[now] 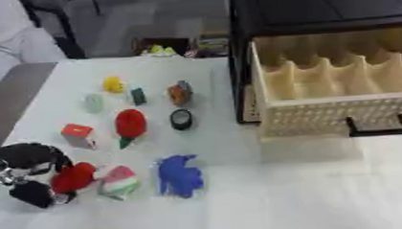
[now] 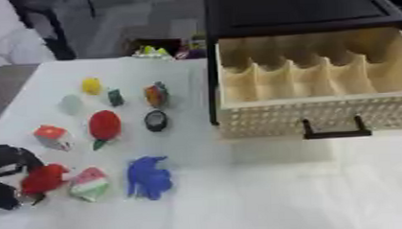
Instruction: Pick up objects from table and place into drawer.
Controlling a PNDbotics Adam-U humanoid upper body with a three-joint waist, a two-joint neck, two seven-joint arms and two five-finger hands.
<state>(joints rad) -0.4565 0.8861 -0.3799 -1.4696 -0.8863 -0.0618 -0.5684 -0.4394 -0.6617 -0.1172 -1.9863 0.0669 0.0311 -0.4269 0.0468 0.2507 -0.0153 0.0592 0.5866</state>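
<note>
Curling round a red object (image 1: 73, 177), left hand (image 1: 28, 163) (near table corner); drawer (image 1: 338, 112) open

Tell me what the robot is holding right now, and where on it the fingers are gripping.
The left hand is curled round a small red object, covering its left side. No right hand shows.

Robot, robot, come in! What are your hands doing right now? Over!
Left hand curled round small red toy, near table's left edge. Right hand out of view. Cream slotted drawer open. Blue toy figure and others lie between.
</note>
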